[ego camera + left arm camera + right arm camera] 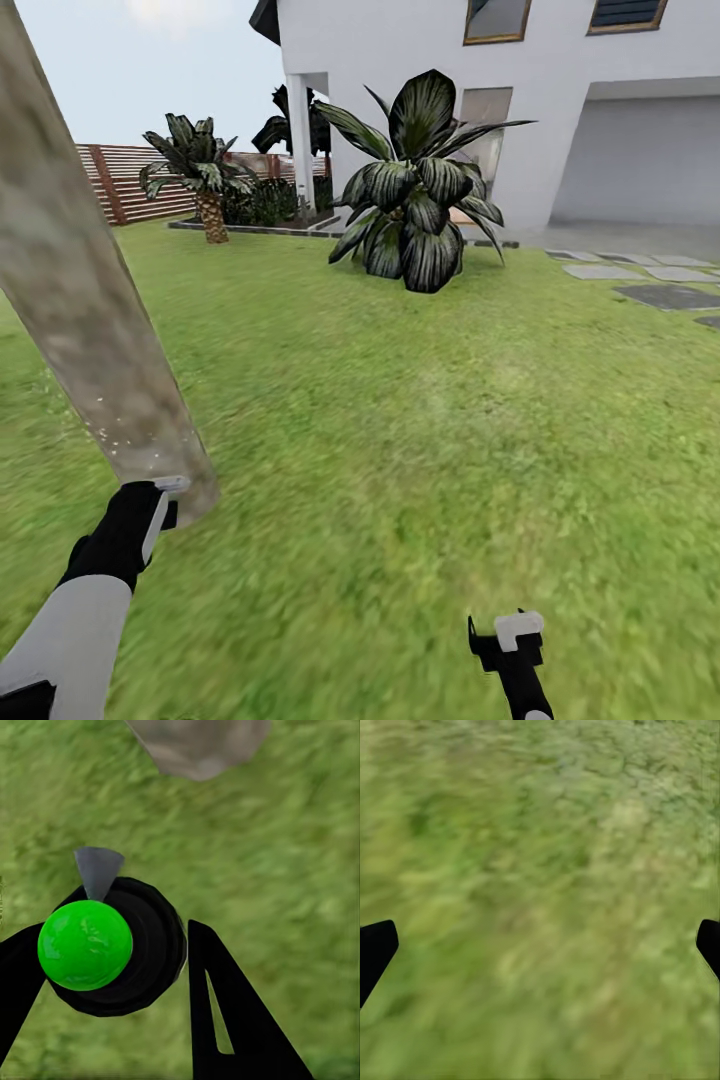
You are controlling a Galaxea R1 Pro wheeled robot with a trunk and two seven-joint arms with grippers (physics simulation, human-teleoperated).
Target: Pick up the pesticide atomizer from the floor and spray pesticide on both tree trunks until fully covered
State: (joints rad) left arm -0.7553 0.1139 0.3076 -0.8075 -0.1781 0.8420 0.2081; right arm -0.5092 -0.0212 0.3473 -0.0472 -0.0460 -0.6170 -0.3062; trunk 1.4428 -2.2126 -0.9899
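The left gripper [112,967] clamps its jaws on the black pesticide atomizer with a bright green round cap [85,945], grey nozzle aimed at the thick mottled grey-beige tree trunk [85,310] just ahead, apparently for spraying its base. The right gripper [512,640] hangs with jaws wide apart and empty over the blurry green lawn [420,420].

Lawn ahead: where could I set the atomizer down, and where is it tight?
Open grass between the tree trunk, the broad-leaved plant and the paving slabs is bare. It is tight by the left gripper, close to the trunk's base.
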